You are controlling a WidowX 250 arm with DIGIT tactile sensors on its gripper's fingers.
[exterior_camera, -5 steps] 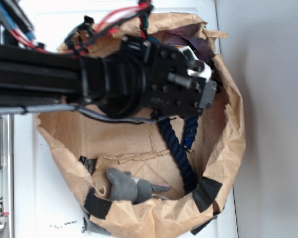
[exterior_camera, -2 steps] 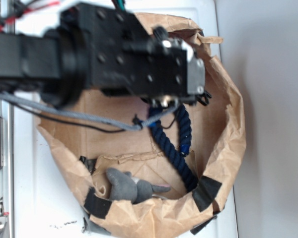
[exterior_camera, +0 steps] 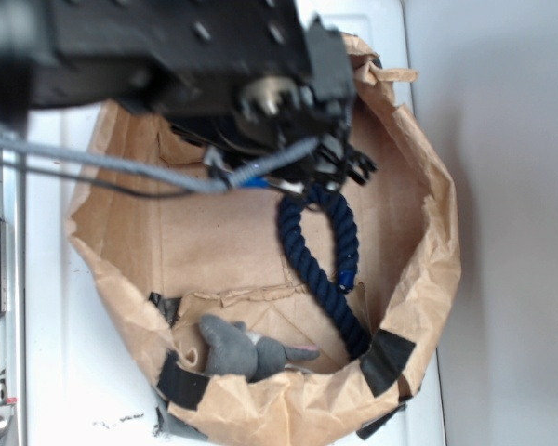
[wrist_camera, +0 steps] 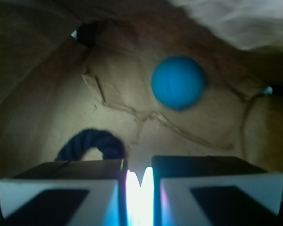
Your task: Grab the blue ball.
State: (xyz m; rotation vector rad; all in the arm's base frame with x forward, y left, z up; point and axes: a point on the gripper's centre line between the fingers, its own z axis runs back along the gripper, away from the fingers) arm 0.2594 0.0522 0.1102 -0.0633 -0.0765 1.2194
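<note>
In the wrist view the blue ball (wrist_camera: 178, 83) lies on the brown paper floor of the bag, ahead of my gripper (wrist_camera: 139, 165) and a little to its right, apart from it. The jaws stand almost together with only a thin bright slit between them and nothing held. A loop of dark navy rope (wrist_camera: 89, 143) shows just beyond the left finger. In the exterior view the arm reaches into the bag from the upper left, the gripper (exterior_camera: 342, 169) sits just above the rope (exterior_camera: 339, 243), and the ball is hidden behind the arm.
The crumpled brown paper bag (exterior_camera: 439, 269) walls in the work area, patched with black tape (exterior_camera: 388, 360). A grey plush mouse (exterior_camera: 246, 351) lies at its lower edge. Grey and black cables (exterior_camera: 121, 172) trail from the arm across the bag's left side.
The arm has shifted up and to the left in the exterior view. The gripper now sits above the rope's top, and the whole rope loop is uncovered.
</note>
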